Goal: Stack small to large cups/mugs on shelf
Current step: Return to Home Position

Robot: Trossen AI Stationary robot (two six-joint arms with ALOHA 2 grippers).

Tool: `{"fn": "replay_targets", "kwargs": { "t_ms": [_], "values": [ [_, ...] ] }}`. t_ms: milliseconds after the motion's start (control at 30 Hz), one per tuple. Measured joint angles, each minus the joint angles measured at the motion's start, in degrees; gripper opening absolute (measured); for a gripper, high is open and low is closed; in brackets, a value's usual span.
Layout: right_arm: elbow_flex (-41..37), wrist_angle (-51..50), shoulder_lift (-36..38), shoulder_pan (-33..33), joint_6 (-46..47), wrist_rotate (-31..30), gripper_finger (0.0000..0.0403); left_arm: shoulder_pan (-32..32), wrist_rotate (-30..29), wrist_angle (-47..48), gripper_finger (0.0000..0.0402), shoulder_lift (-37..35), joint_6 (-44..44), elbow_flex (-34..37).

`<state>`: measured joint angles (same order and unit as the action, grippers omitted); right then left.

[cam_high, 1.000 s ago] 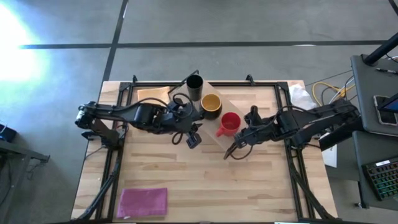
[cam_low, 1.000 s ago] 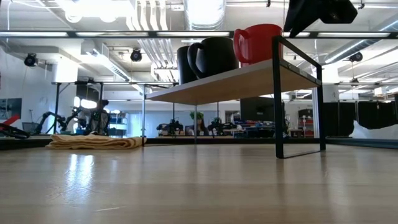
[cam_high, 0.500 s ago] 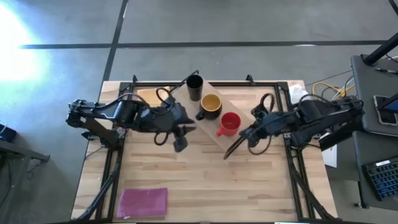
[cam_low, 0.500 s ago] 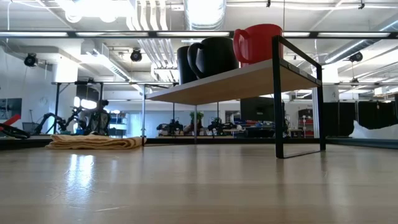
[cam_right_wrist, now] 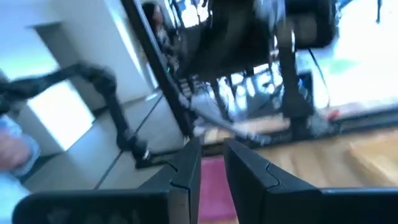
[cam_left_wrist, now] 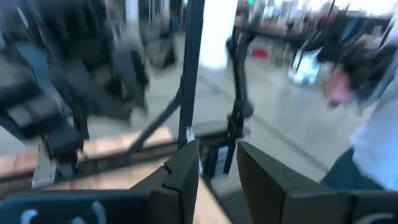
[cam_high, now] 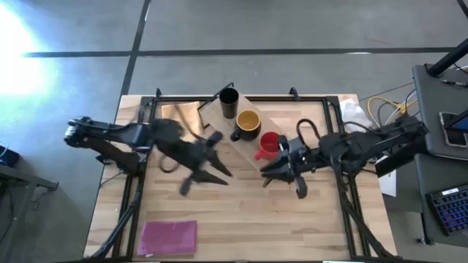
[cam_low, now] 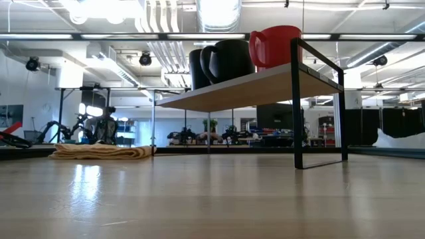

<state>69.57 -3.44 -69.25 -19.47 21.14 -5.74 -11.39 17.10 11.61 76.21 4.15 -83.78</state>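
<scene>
Right pincer [cam_right_wrist: 212, 144], narrowly parted and empty, hangs just beside the shelf's [cam_low: 232, 91] end where the red mug [cam_high: 269, 144] stands; left pincer [cam_left_wrist: 217, 146], likewise narrow and empty, is off its long side.

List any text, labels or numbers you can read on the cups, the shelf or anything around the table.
No readable text in any view.
The black cup, dark mug, red mug and shelf show no print.
The keyboard keys: too small to read.
</scene>
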Motion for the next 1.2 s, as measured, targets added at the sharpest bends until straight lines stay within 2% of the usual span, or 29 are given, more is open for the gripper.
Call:
{"fn": "replay_targets", "kwargs": {
  "t_ms": [100,300,433,567,767,1000,1200],
  "values": [
    [-5.3,1.66,3.71,2.45,1.16,0.58,0.0063,1.08,-0.84,-6.88,0.0095,-8.52,1.58,7.33],
    [-12.76,4.22,17.82,7.75,-0.98,3.12,0.0063,2.65,-14.08,-7.5,0.0095,-28.06,2.9,21.76],
    [-18.7,4.02,26.17,10.55,-2.55,3.05,0.0063,2.65,-16.3,-11.03,0.0095,-38.23,2.78,32.32],
    [-25.61,6.27,32.53,11.45,-2.85,3.14,0.0063,2.65,-17.91,-17.21,0.0095,-44.24,4.34,42.91],
    [-37.66,15.97,39.84,11.47,-2.42,6.16,0.0063,2.66,-20.49,-27.96,0.0095,-52.89,4.5,56.38],
    [-47.19,19.03,48.32,11.44,-1.87,5.66,0.0063,2.69,-21.49,-28.07,0.0095,-62.26,4.5,64.77],
    [-54.34,18.68,57.08,11.66,-1.94,3.39,0.0063,2.7,-21.91,-22.43,0.0095,-69.98,7.12,69.34]
  ]
}}
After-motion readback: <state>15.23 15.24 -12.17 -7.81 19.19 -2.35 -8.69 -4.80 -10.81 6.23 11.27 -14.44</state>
